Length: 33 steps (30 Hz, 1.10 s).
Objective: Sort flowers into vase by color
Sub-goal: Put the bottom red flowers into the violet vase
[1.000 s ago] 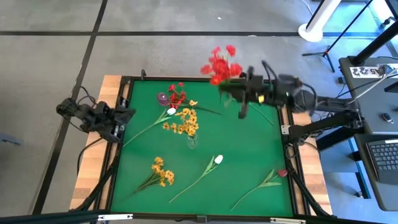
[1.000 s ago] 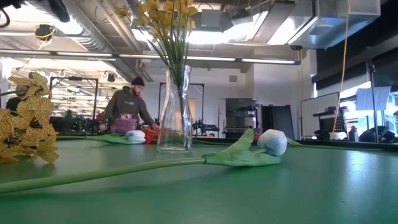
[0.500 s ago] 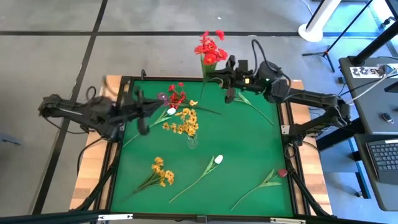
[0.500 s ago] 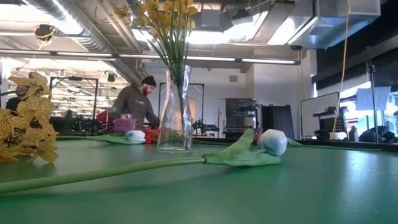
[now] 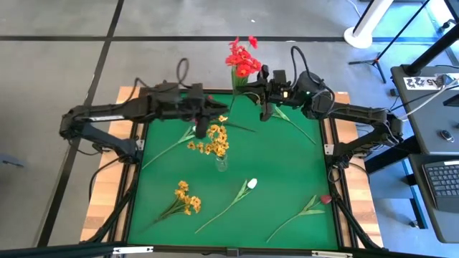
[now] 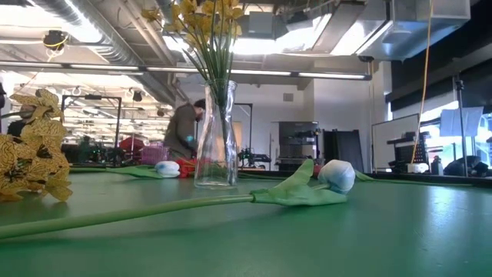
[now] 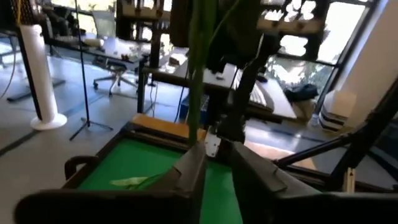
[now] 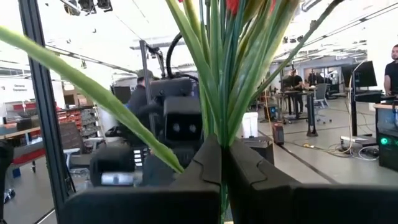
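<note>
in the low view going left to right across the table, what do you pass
yellow-orange flower cluster → pale tulip bud lying far back → clear glass vase holding yellow flowers → white tulip bud on a green leafy stem

A red spray (image 5: 242, 57) stands upright above the tabletop's far edge, its green stems pinched in the right claw (image 5: 264, 107). Yellow-orange sprays (image 5: 214, 140) fill the clear glass vase (image 5: 221, 163) at centre. Another yellow-orange spray (image 5: 185, 198), two white tulips (image 5: 251, 183) (image 5: 197, 128) and a dark pink rose bud (image 5: 325, 199) lie flat.
</note>
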Each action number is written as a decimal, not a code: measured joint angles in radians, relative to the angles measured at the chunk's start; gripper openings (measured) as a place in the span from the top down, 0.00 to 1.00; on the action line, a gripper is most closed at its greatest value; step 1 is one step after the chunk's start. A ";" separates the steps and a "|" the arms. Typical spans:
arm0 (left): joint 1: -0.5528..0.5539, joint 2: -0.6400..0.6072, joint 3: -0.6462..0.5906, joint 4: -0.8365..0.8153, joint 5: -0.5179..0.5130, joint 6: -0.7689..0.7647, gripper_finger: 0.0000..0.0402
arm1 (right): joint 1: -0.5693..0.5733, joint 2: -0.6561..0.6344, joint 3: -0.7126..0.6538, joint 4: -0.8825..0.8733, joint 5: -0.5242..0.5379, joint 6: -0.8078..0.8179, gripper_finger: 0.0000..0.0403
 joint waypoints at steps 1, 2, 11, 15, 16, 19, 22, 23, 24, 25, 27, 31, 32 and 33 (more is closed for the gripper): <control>0.004 0.018 0.007 0.000 0.004 0.000 0.78 | 0.000 0.000 0.000 -0.001 0.000 0.001 1.00; 0.006 0.032 0.013 0.001 0.005 0.003 0.75 | 0.000 0.000 0.000 -0.001 0.000 0.001 1.00; 0.015 0.063 0.022 0.086 0.007 0.075 0.64 | 0.000 -0.001 0.000 -0.041 -0.002 0.001 1.00; 0.015 0.063 0.022 0.127 0.008 0.076 0.64 | 0.000 -0.001 0.000 -0.062 -0.002 0.001 1.00; 0.015 0.063 0.022 0.132 0.007 0.076 0.64 | 0.000 -0.001 0.000 -0.065 -0.002 0.001 1.00; 0.022 0.063 0.022 0.132 -0.009 0.076 0.65 | 0.001 -0.001 0.000 -0.064 -0.002 0.001 1.00; 0.029 0.063 0.022 0.132 -0.017 0.075 0.65 | 0.001 -0.001 0.000 -0.065 -0.002 0.007 1.00; 0.031 0.063 0.022 0.132 -0.018 0.072 0.65 | 0.001 -0.001 0.000 -0.064 -0.002 0.013 1.00; 0.031 0.063 0.022 0.132 -0.020 0.064 0.65 | 0.001 -0.001 0.000 -0.064 -0.002 0.017 1.00; 0.031 0.063 0.022 0.131 -0.022 0.057 0.65 | 0.001 -0.001 0.000 -0.064 -0.002 0.018 1.00; 0.031 0.065 0.022 0.131 -0.034 0.051 0.65 | 0.001 -0.001 0.000 -0.064 -0.003 0.018 1.00; 0.035 0.092 0.023 0.132 -0.042 0.037 0.68 | 0.001 -0.001 0.000 -0.064 -0.012 0.018 1.00; 0.036 0.103 0.023 0.131 -0.042 0.037 0.69 | 0.001 -0.001 0.000 -0.064 -0.012 0.018 1.00; 0.037 0.114 0.023 0.132 -0.042 0.037 0.71 | 0.001 -0.001 0.000 -0.065 -0.012 0.018 1.00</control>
